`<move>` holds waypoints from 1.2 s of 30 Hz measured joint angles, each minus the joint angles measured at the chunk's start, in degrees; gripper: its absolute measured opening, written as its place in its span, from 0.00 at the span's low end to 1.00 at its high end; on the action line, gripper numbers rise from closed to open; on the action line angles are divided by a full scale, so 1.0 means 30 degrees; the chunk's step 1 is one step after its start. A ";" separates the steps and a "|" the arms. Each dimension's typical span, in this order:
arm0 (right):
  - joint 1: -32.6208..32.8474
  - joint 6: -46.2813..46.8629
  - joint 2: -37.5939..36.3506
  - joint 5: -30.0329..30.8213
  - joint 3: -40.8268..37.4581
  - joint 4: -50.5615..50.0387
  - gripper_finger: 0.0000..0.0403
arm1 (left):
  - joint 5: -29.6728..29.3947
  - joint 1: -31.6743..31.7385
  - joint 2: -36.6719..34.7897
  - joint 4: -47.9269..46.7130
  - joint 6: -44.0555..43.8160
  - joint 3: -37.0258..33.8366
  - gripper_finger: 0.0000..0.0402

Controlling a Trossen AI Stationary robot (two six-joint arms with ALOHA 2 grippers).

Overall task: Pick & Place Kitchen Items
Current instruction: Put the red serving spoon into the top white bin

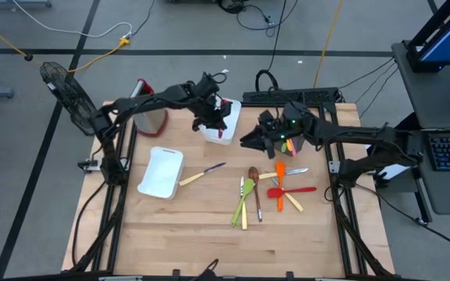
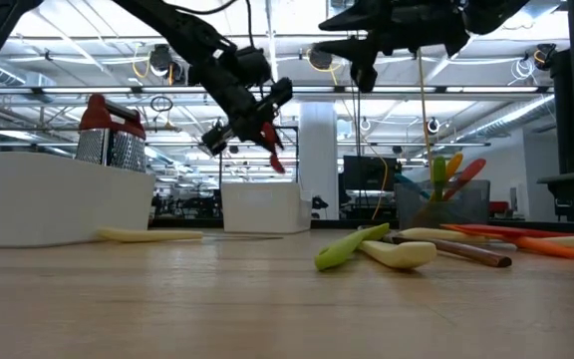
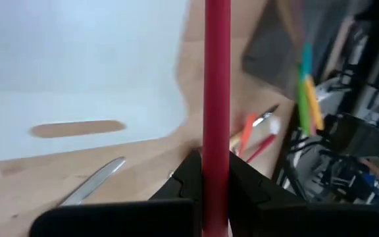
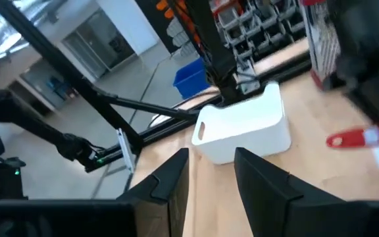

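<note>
- The red utensil [image 3: 216, 99] had a long, straight, smooth handle, and its red end [image 2: 276, 160] hung in the air.
- The left gripper [image 1: 212, 115] was clamped on it, above the white tray [image 1: 223, 131] near the table's far edge.
- More utensils lay on the table [image 1: 170, 226] toward its right edge: an orange one [image 1: 280, 187], a red one [image 1: 299, 190], a brown wooden spoon [image 1: 254, 187], a green one [image 1: 241, 204] and cream handles.
- A cream-handled knife [image 1: 201, 174] lay beside the other white tray [image 1: 161, 173], nearer the left edge.
- The right gripper [image 1: 250, 139] hung above the table's far side, fingers [image 4: 173, 181] apart, holding nothing.
- A metal grater [image 2: 110, 135] with a red top stood at the far left corner.
</note>
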 joint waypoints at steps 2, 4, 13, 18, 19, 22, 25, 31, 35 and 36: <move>-0.0084 -0.0454 -0.0361 0.0008 0.0000 -0.0313 0.28 | 0.0253 0.0216 0.0243 -0.0714 -0.0067 -0.0015 0.06; -0.0202 -0.0477 -0.0629 0.0030 0.0000 -0.0476 0.28 | 0.0332 0.0442 0.0494 -0.1162 -0.0399 -0.0015 0.06; -0.0230 -0.0403 -0.0937 0.0044 0.0000 -0.0804 0.28 | 0.0712 0.0913 0.1065 -0.1178 -0.0937 -0.0022 0.06; -0.0230 -0.0209 -0.0943 0.0044 0.0000 -0.0952 0.28 | 0.0580 0.1207 0.1055 -0.1204 -0.0980 -0.0022 0.07; -0.0230 -0.0205 -0.0943 0.0044 0.0000 -0.0995 0.28 | 0.0573 0.1214 0.1052 -0.1194 -0.0969 -0.0022 0.08; -0.0230 -0.0205 -0.0943 0.0044 0.0000 -0.1045 0.28 | 0.0406 0.1161 0.1246 -0.0967 -0.0950 -0.0022 0.13; -0.0170 -0.0205 -0.0943 0.0043 0.0000 -0.1086 0.28 | 0.0117 0.1141 0.1383 -0.0796 -0.0769 -0.0048 0.14; -0.0157 0.0201 -0.0943 0.0038 0.0000 -0.1133 0.27 | -0.0293 0.1250 0.1590 0.0070 -0.0392 -0.0051 0.12; -0.0157 0.0225 -0.0943 0.0044 0.0000 -0.1146 0.27 | -0.0251 0.1247 0.1583 0.0687 -0.0043 -0.0051 0.11; -0.0157 0.0228 -0.0943 0.0044 0.0000 -0.1146 0.27 | -0.0113 0.1292 0.1583 0.0624 0.0156 -0.0051 0.11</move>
